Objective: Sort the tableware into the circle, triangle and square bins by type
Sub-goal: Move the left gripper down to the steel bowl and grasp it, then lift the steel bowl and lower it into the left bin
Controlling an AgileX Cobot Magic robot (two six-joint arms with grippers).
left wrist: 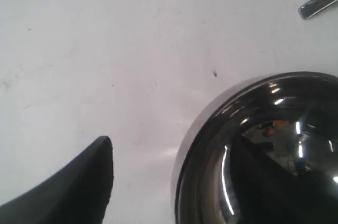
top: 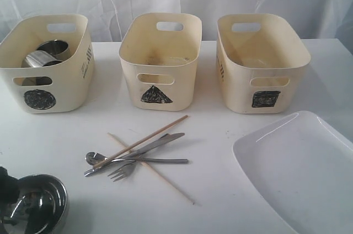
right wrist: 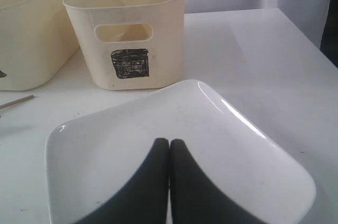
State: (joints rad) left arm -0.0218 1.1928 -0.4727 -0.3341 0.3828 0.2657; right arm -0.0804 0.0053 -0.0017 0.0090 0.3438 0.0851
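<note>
Currently, left jaws apart astride steel bowl [left wrist: 211, 121] rim, right jaws pressed together over white plate [right wrist: 237, 145].

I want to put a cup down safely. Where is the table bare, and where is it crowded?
Bare: the patch bordered by the circle bin, the steel bowl and the cutlery pile; also the strip between the cutlery pile and the white plate. Crowded: the cutlery pile itself.
</note>
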